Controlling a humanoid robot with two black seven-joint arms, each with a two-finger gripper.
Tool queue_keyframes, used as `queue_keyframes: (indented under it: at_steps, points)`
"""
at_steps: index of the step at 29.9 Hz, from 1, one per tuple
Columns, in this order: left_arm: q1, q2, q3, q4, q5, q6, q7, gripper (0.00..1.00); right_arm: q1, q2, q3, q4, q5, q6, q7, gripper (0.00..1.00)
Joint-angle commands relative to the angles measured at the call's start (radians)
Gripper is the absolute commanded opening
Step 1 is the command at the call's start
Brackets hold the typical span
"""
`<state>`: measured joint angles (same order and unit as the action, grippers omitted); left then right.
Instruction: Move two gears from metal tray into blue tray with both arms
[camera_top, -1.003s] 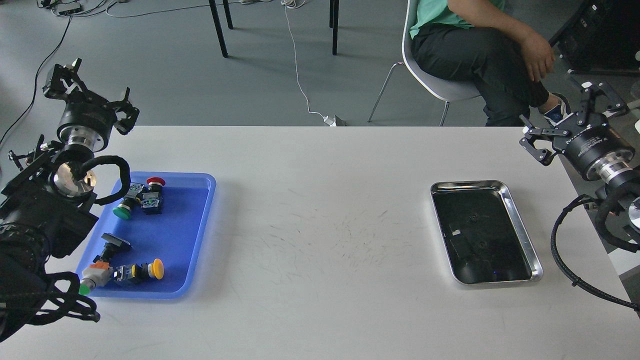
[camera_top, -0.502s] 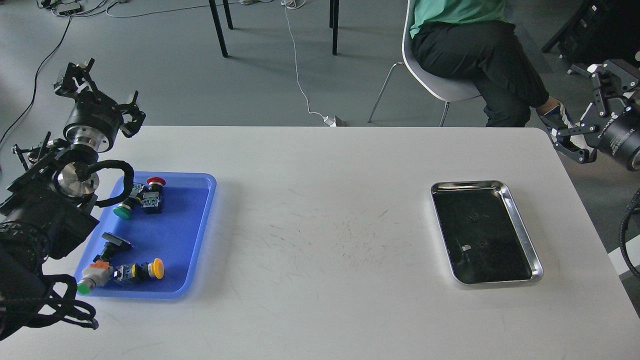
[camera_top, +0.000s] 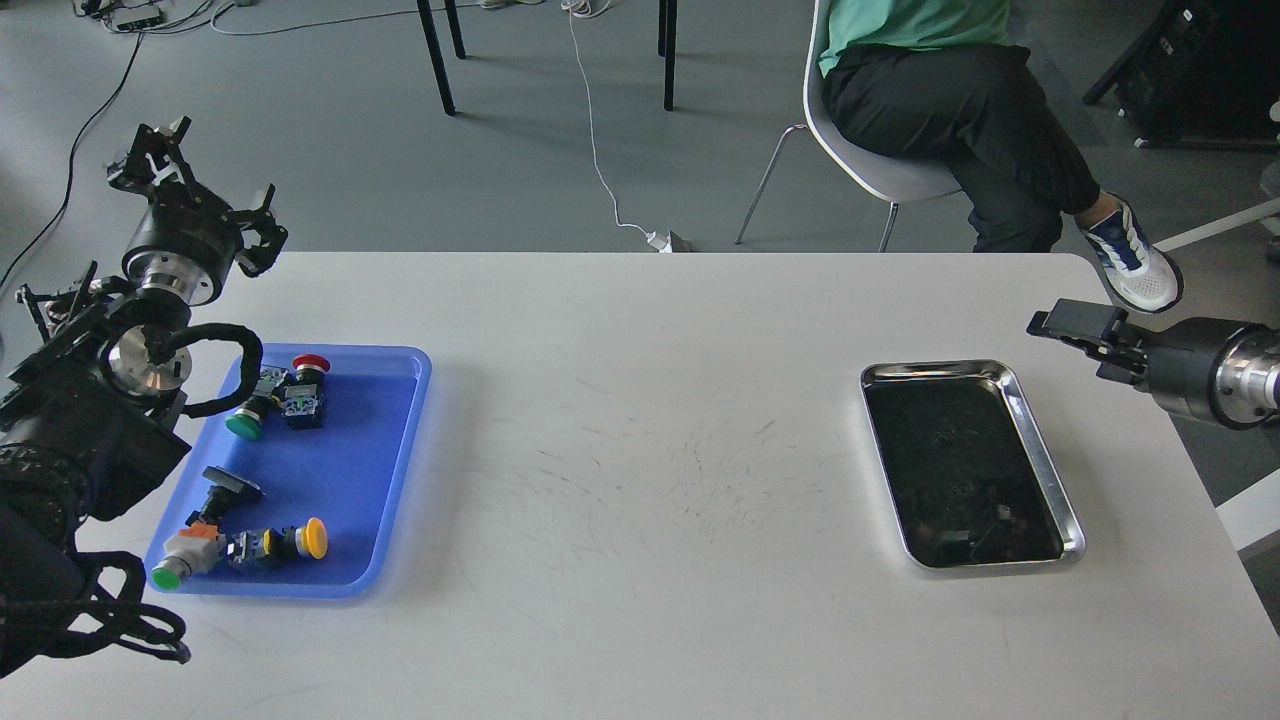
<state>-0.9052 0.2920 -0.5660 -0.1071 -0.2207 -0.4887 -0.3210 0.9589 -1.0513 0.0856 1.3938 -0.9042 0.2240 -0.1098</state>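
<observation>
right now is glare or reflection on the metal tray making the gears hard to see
Head view: the metal tray has a dark mirror-like floor with murky reflections, so the gears show only as faint specks; its rim shines bright. Same view: lighting is soft and even, the blue tray free of glare, shadows weak.

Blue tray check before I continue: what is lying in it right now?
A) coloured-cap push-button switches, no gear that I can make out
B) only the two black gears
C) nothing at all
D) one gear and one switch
A: the blue tray holds only push-button switches, with red, green and yellow caps; the gears show as two faint dark specks on the metal tray floor.
</observation>
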Motion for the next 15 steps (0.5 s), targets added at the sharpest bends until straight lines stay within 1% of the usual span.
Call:
queue_keyframes:
  at_steps: [1, 4, 11, 15]
  points:
    - [0.0, 0.006, 0.0, 0.001, 0.0, 0.0, -0.003, 0.99, 0.113, 0.094, -0.168, -0.054, -0.025, -0.003, 0.001, 0.97]
    - [0.0, 0.01, 0.0, 0.001, 0.0, 0.0, -0.003, 0.99, 0.158, 0.154, -0.228, -0.104, -0.025, -0.008, 0.001, 0.97]
    - [0.003, 0.032, 0.0, 0.001, 0.0, 0.0, -0.003, 0.99, 0.184, 0.264, -0.312, -0.191, -0.028, -0.008, -0.001, 0.95]
    - [0.005, 0.041, 0.0, 0.001, -0.002, 0.0, -0.003, 0.99, 0.192, 0.301, -0.362, -0.203, -0.028, -0.006, 0.001, 0.94]
